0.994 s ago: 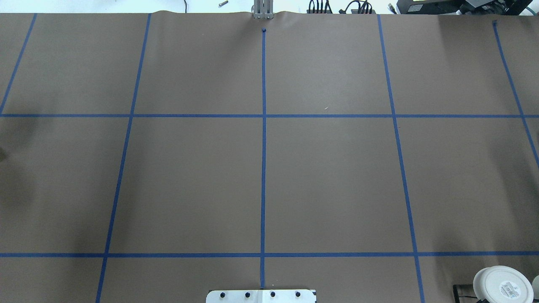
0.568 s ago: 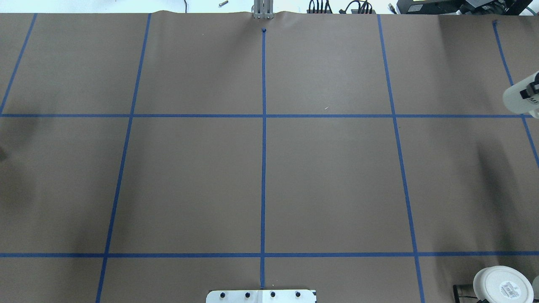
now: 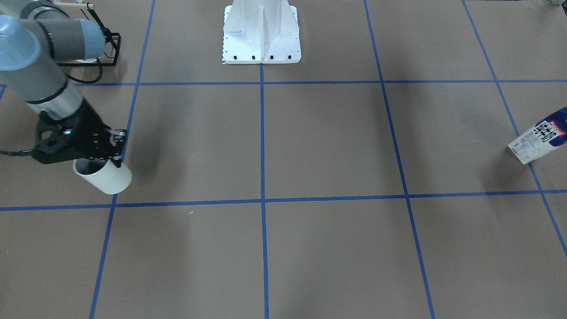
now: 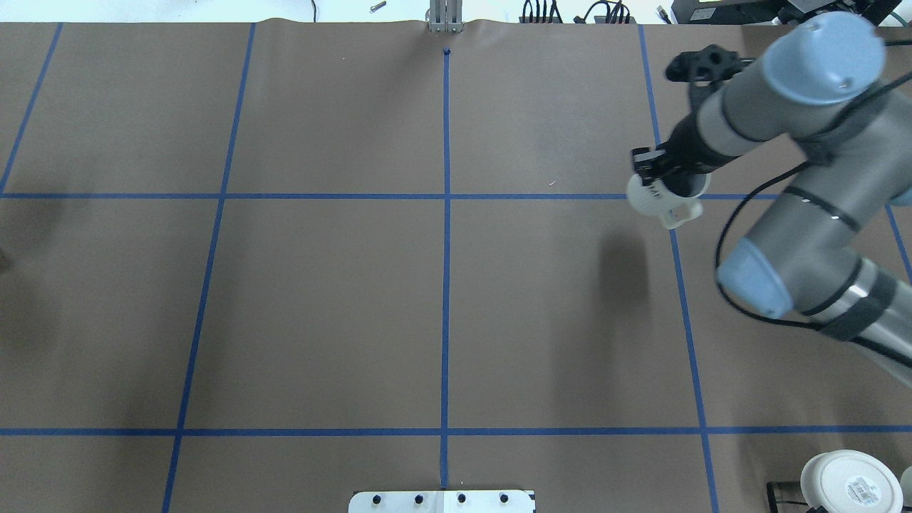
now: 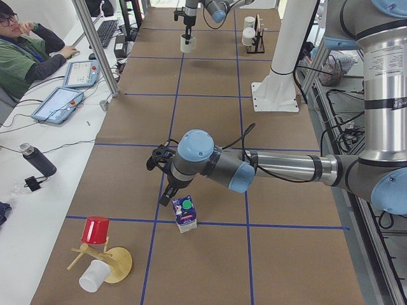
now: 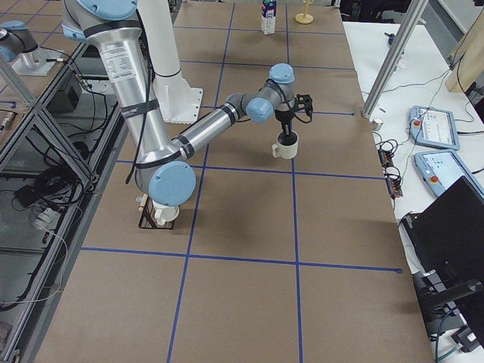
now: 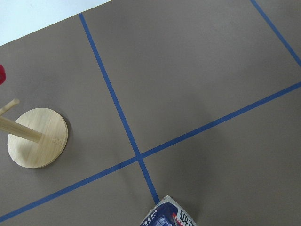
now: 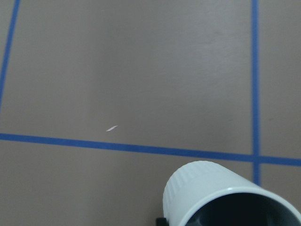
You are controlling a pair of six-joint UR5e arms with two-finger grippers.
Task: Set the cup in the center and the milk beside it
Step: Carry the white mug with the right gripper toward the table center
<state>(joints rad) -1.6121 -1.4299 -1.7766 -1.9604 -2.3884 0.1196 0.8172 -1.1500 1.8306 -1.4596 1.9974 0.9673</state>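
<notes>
Your cup (image 4: pixel 659 203) hangs clear of the worktop (image 4: pixel 320 306), its rim grasped by the right hand (image 4: pixel 662 182), over a tape crossing (image 4: pixel 667 196) at the right edge of the centre squares (image 4: pixel 556 320). The milk (image 5: pixel 185 213) stands upright at the far left end. The left hand (image 5: pixel 166 194) is just beside it; you cannot tell whether it is released or clenched.

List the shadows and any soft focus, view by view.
Overhead: a soft dark shadow lies on the table near the cup. Front-facing: diffuse shadows beside cup and milk. Right wrist: the cup's near rim looks slightly soft.
</notes>
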